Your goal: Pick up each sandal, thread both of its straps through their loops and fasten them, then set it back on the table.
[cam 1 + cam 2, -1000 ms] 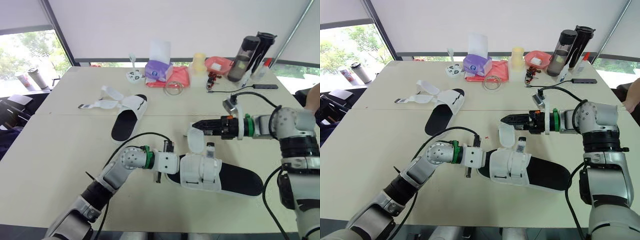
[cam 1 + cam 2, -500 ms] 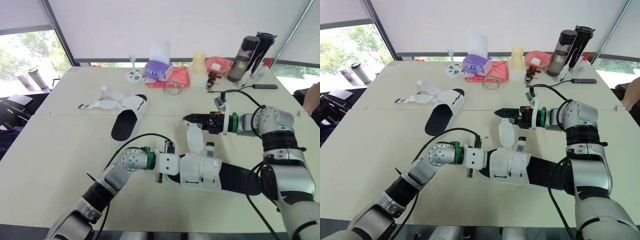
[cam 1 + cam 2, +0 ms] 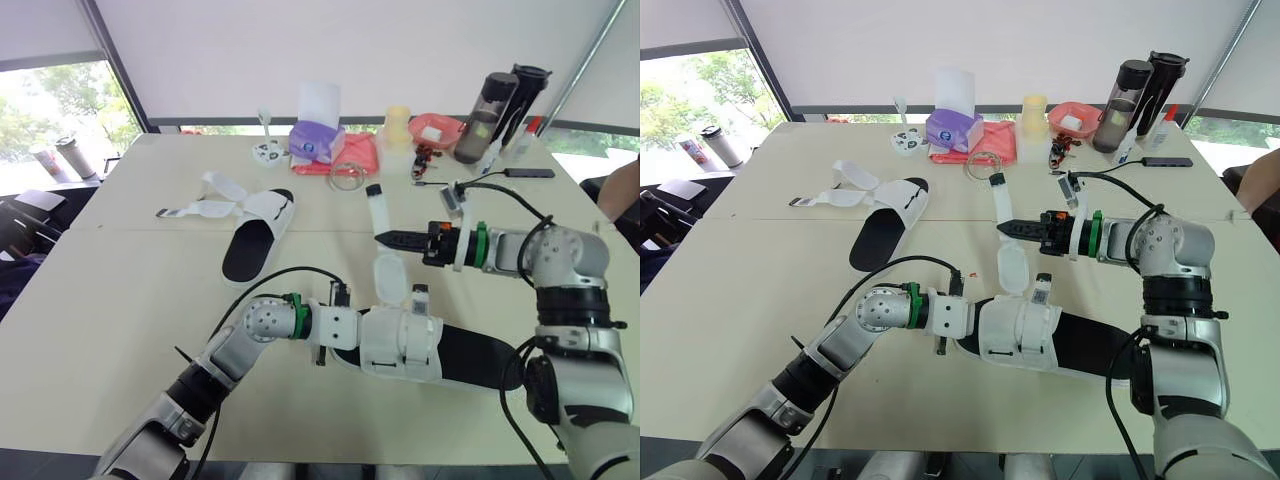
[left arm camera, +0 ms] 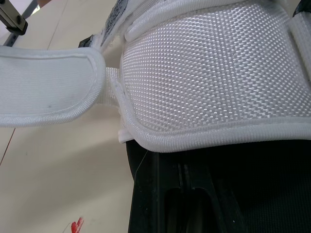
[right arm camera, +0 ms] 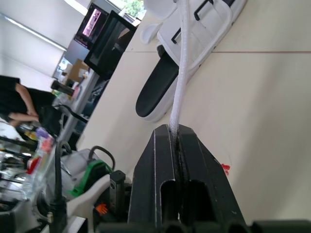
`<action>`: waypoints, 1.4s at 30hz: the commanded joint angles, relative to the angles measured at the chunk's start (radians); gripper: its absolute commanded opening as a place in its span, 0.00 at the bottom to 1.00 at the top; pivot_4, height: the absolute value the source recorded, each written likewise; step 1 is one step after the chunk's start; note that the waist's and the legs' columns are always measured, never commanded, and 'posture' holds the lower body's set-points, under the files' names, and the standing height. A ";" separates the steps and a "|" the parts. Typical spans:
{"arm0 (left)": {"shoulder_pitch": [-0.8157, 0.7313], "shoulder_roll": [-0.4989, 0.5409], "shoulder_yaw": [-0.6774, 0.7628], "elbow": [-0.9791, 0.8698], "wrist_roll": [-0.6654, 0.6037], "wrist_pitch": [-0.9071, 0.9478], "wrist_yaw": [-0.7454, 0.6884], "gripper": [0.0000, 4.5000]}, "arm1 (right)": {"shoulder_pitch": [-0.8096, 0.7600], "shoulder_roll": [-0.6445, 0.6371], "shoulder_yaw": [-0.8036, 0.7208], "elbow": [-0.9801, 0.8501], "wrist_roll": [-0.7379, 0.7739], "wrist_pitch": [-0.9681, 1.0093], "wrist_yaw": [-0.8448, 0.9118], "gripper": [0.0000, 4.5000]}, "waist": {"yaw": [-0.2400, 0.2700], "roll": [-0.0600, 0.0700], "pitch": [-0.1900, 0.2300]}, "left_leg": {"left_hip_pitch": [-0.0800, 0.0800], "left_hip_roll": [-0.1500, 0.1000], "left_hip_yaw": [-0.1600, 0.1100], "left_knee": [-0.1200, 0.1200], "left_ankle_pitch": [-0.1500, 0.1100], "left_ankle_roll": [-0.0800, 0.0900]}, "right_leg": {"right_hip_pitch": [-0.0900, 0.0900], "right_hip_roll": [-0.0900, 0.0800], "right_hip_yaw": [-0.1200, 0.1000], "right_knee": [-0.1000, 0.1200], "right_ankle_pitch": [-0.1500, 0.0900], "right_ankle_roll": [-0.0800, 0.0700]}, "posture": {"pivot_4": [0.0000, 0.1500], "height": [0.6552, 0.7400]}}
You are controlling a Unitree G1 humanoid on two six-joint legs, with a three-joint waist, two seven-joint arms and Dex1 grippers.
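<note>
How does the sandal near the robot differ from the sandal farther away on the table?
The near black-and-white sandal is held at one end by the left hand; the far black-and-white sandal lies untouched. The right hand pinches a white strap of the near one; the far one's straps lie spread on the beige table. Both have black footbeds and white uppers.

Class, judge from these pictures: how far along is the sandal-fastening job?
Done: one strap of the near sandal. In hand: the right tool is shut on one strap of the near sandal, held upright; its second strap is already fastened, and the left tool is at the toe end. Left: thread and fasten the held strap, set it back, then do the far sandal, whose straps lie spread open.
</note>
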 commanded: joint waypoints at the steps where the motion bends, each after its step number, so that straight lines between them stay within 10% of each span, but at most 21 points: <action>1: 0.016 0.008 -0.045 0.049 0.041 0.004 -0.020 0.00 | 0.151 0.001 0.065 -0.308 -0.154 -0.410 0.011 0.00 | -0.001 0.000 0.000 | 0.000 0.000 0.000 0.000 0.000 0.000 | 0.000 0.000 0.000 0.000 0.000 0.000 | 1.00 1.00; 23: -0.007 0.004 -0.059 0.116 0.040 -0.047 -0.042 0.00 | 0.642 -0.197 0.214 -0.379 -0.694 -1.833 0.182 0.00 | -0.003 -0.002 0.000 | 0.018 0.001 0.002 -0.002 -0.001 0.000 | 0.019 0.001 0.000 -0.004 -0.002 0.003 | 1.00 1.00; 33: -0.006 0.005 -0.057 0.120 0.038 -0.059 -0.045 0.00 | 0.621 -0.260 0.154 -0.297 -0.690 -1.809 0.103 0.99 | 0.000 -0.002 -0.001 | 0.018 0.001 0.001 -0.001 -0.001 0.000 | 0.020 0.001 0.001 -0.004 -0.003 0.002 | 1.00 1.00; 42: -0.002 0.008 -0.057 0.125 0.035 -0.070 -0.050 0.00 | 0.860 -0.482 -0.012 -0.605 -0.371 -1.200 0.206 0.99 | 0.000 -0.003 -0.001 | 0.017 0.001 0.000 -0.003 -0.001 0.001 | 0.018 0.000 0.002 -0.005 -0.003 0.001 | 1.00 1.00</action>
